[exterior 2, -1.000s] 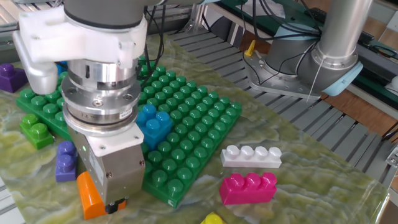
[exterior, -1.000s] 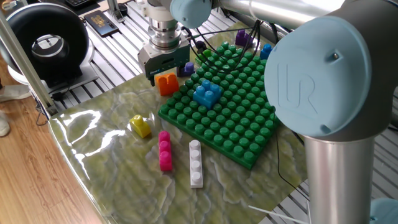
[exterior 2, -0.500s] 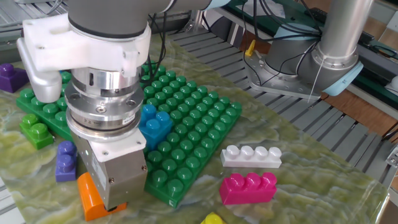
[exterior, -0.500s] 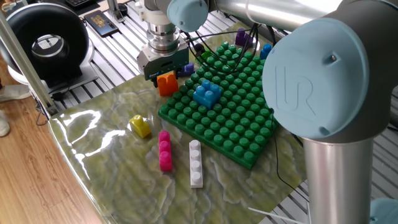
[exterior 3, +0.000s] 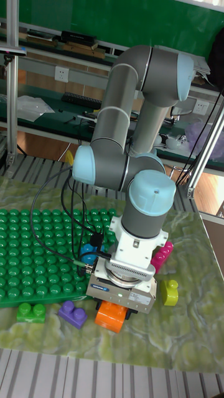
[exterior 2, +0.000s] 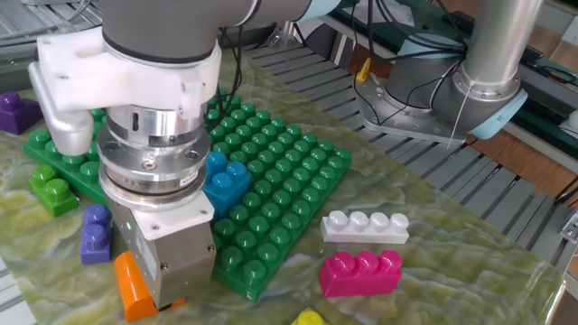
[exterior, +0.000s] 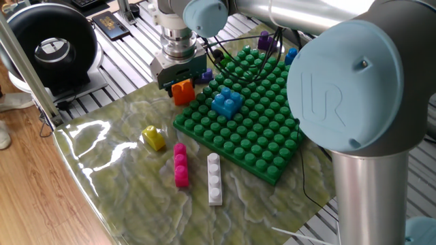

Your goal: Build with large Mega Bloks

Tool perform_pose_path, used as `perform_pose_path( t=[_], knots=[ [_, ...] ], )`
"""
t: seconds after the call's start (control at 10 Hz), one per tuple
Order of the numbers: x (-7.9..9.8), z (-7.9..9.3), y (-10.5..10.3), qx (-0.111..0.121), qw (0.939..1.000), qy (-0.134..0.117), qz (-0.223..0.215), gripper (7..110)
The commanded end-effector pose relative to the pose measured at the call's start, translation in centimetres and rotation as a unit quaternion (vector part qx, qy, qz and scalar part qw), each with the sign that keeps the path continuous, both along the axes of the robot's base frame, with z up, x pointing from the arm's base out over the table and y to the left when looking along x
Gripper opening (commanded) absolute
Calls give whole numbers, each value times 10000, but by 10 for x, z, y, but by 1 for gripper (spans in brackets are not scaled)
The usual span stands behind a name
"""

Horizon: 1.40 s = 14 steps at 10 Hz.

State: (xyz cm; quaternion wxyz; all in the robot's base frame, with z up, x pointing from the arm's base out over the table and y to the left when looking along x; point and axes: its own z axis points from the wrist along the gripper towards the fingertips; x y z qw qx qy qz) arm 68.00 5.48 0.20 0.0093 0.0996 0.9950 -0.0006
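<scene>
Progress: early. Only one light blue brick (exterior: pixel 227 102) is seated on the green baseplate (exterior: pixel 266 143); nothing is stacked on it yet.

End effector (exterior 2: pixel 167 302) is down at the baseplate's corner, on the orange brick (exterior: pixel 182 90). Looks clamped on it, with the fingers showing on both sides of it in the tall fixed view, but I can't tell for sure whether it's pinched or just straddled. Also can't tell if the orange brick sits on the worktop (exterior: pixel 129 177) or is slightly lifted.

Still loose on the worktop:
- yellow brick (exterior: pixel 154 138), pink brick (exterior: pixel 180 165) and white brick (exterior: pixel 214 178), well apart from the baseplate's near edge
- small purple brick (exterior 2: pixel 96 233) and light green brick (exterior 2: pixel 50 188), just beside the baseplate

Another purple brick (exterior 2: pixel 15 112) is at the far side, cut off by the frame edge. Something blue (exterior: pixel 291 54) behind the baseplate is too small to identify.

Judgement: most of the build remains; the orange brick looks like the next piece to place.
</scene>
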Motion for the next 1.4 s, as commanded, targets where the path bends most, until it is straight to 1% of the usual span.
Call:
perform_pose_path(
  t=[0.0, 0.2, 0.3, 0.5, 0.6, 0.8, 0.9, 1.0, 1.1, 1.3],
  knots=[
    [0, -1, 3, 66, 10000, -7, -63, 66],
    [-1, 0, 3, 51, 9999, 16, -87, 66],
    [-1, 1, 3, 43, 9999, 39, -94, 44],
    [-2, 5, 6, 35, 9999, 93, -110, 44],
    [-2, 6, 5, 5, 9999, 108, -103, 22],
    [-1, 10, 2, -50, 9999, 124, -19, 22],
    [1, 15, 1, -66, 9999, 125, 72, 22],
    [2, 23, -2, -143, 9996, 114, 217, 22],
    [4, 34, -1, -151, 9992, 133, 340, 22],
    [3, 54, 5, -54, 9978, 112, 648, 22]
  ],
)
